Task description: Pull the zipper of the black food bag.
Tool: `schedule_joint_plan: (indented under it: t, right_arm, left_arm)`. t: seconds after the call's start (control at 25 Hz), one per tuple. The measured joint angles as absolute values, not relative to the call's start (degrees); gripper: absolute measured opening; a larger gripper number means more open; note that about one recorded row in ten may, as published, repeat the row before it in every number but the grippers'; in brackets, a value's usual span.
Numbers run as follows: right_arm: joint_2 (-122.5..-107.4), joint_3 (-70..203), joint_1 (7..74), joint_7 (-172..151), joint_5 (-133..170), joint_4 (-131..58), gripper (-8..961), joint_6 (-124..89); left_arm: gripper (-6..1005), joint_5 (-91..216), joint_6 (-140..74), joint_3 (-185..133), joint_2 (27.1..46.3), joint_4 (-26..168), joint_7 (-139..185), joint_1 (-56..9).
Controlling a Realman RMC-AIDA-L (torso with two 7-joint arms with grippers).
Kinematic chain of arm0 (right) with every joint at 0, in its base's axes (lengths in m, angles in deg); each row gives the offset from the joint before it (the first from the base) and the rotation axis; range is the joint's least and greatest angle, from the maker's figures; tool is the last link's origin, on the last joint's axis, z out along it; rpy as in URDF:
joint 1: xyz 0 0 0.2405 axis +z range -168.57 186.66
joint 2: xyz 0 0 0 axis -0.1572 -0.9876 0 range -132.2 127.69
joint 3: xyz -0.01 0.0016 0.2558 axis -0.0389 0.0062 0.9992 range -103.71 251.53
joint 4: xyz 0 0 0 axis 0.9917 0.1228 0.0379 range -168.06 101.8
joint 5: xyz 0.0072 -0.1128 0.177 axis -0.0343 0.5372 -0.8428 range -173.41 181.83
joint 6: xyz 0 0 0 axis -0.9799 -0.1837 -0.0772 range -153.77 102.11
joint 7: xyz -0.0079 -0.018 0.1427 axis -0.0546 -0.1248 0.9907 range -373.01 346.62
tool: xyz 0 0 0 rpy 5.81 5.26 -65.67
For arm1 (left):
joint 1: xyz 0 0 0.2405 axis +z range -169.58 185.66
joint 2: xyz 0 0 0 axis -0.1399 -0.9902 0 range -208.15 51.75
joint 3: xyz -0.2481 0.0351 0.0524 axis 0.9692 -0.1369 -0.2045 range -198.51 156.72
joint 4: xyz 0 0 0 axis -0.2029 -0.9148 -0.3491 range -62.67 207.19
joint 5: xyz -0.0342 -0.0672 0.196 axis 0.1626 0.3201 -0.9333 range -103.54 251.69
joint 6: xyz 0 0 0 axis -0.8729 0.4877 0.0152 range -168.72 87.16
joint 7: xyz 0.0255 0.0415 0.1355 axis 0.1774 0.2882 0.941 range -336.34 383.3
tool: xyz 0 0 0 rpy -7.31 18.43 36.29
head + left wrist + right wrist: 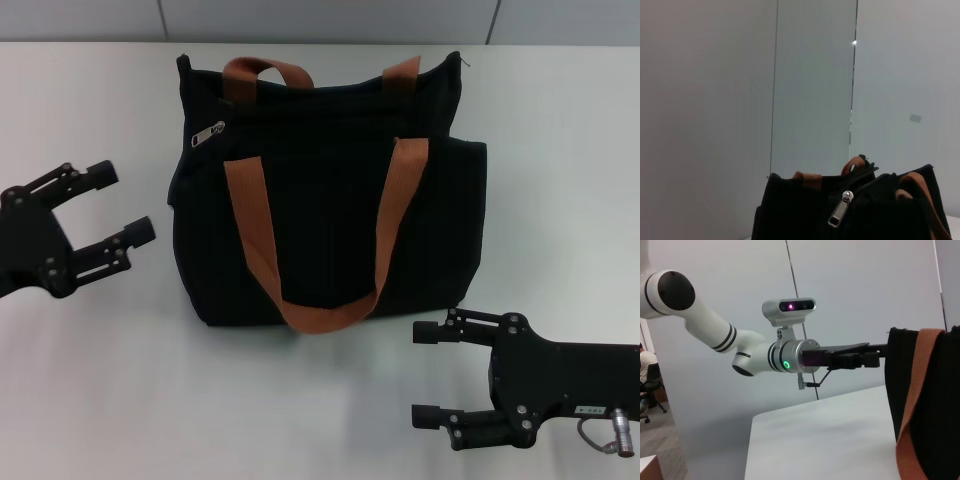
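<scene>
The black food bag (330,200) stands upright in the middle of the white table, its two orange-brown strap handles (250,210) across it. The silver zipper (208,133) pull sits at the bag's upper left corner; the left wrist view shows the zipper (840,209) on the bag (880,215) straight ahead. My left gripper (125,205) hovers open to the left of the bag, a short way from the pull. My right gripper (425,372) is open near the bag's lower right corner, apart from it. The right wrist view shows the bag's edge (900,385) with a strap (917,405).
The white table (560,150) extends around the bag, with a grey wall behind its far edge. In the right wrist view the left arm (740,355) reaches across above the table toward the bag.
</scene>
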State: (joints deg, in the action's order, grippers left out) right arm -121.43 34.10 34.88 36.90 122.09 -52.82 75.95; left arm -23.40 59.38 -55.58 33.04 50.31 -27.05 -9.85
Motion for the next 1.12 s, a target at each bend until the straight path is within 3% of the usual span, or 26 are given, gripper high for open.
schedule_joint_plan:
  t: [0.6, 1.12]
  right_arm:
    - [-121.39, 34.1, 35.2, 37.0, 122.1, -52.9, 816, 76.0]
    - [-121.34, 34.2, 35.5, 37.3, 122.0, -53.0, 817, 75.9]
  left_arm:
    - [799, -25.6, 48.9, -56.1, 35.13, 49.8, -26.1, -16.9]
    - [769, -28.3, 46.6, -56.6, 36.39, 47.4, -25.4, -19.1]
